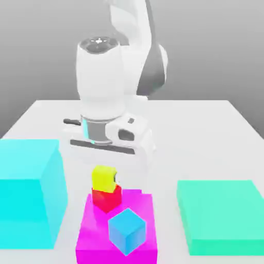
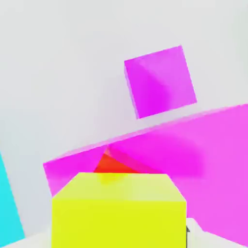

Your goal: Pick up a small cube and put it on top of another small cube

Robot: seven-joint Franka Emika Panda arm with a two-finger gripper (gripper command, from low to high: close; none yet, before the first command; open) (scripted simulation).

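Yellow cube [image 1: 103, 179] sits over the red cube [image 1: 106, 198] to make the stack; can't tell if my jaws [image 1: 109, 180] are open or gripping it. Magenta block [image 1: 95, 234] gives red a flat base, blue cube [image 1: 127, 231] crowds it, bench [image 1: 170, 160] beyond has room.

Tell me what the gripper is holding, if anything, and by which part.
Whether the gripper holds the yellow cube, which sits atop the red cube, cannot be told.

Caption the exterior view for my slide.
Yellow cube atop the red cube, blue cube nearby on the magenta block.
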